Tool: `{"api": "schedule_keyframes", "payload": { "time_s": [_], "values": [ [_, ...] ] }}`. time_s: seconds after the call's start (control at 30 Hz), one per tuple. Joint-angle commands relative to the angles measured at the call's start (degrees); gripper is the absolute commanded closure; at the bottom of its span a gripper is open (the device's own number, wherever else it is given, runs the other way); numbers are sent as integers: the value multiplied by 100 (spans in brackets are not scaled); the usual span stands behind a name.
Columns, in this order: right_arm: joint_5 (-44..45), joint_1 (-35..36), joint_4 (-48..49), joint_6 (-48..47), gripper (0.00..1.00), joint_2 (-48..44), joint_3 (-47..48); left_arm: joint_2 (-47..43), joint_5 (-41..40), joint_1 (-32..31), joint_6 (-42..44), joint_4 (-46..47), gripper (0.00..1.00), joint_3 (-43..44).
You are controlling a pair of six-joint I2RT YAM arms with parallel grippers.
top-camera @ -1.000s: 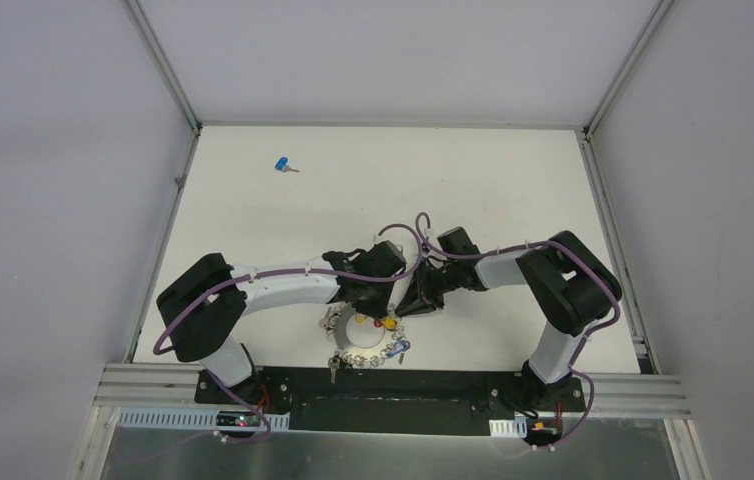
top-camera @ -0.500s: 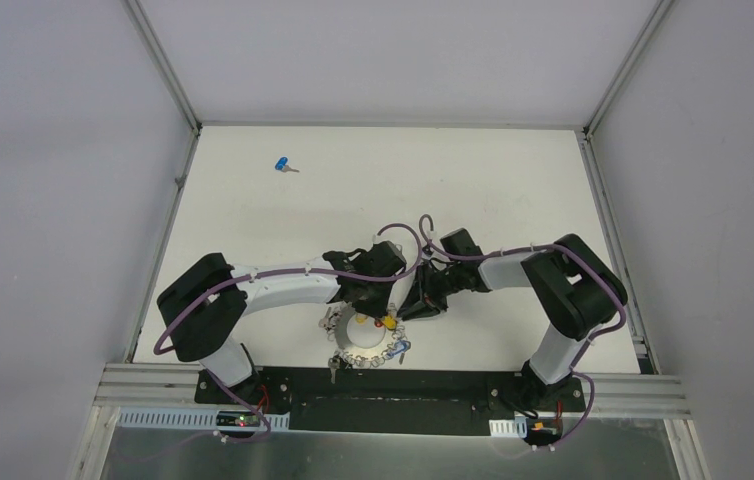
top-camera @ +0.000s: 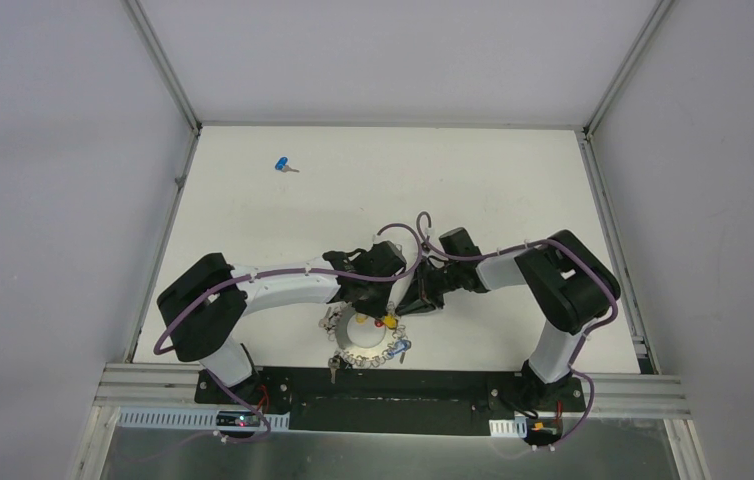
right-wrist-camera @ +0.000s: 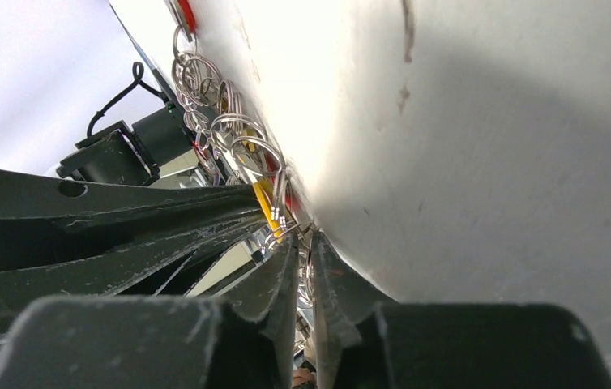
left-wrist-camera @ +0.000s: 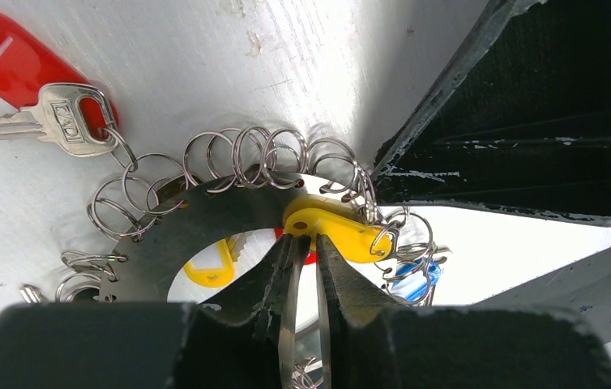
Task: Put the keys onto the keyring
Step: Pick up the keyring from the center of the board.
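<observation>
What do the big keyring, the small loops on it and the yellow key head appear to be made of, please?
Keyring: flat dull-grey metal, probably; matte, thin-edged. Small loops: bright steel-like wire, shiny with glints. Yellow key head: likely plastic; opaque, uniformly coloured, smooth, softly rounded.

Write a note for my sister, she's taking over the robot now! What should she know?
Left hand: nearly shut, tips pinching the yellow key at the keyring's rim.
Right hand: nearly shut, tips among the small loops beside that key; what it grips is hidden.
The keyring lies at the table's near edge; the blue key lies alone, far left.
Done: some keys, such as a red one, are on the keyring; whether the yellow key is on yet is unclear.
Left: finish the yellow key, then fetch and add the blue one.
</observation>
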State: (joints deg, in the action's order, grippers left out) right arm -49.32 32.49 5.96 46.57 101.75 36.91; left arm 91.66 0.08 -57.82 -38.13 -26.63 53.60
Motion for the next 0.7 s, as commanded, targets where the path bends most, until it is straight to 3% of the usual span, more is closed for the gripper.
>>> {"api": "schedule_keyframes", "payload": {
  "time_s": [0.0, 0.13, 0.3, 0.63, 0.67],
  "values": [
    [-21, -6, -376, 524, 86, 361, -139, 36, -142, -55, -45, -48, 85, 111],
    [-96, -2, -358, 486, 86, 355, -204, 45, -139, -60, -45, -52, 85, 115],
    [-168, 6, -350, 468, 100, 373, -206, 50, -139, -57, -37, -52, 85, 129],
    [-145, 9, -517, 358, 99, 198, -202, -235, -223, -58, 13, -45, 83, 55],
    [-136, 4, -564, 321, 89, 188, -209, -248, -221, -54, 8, -40, 83, 43]
  ]
}}
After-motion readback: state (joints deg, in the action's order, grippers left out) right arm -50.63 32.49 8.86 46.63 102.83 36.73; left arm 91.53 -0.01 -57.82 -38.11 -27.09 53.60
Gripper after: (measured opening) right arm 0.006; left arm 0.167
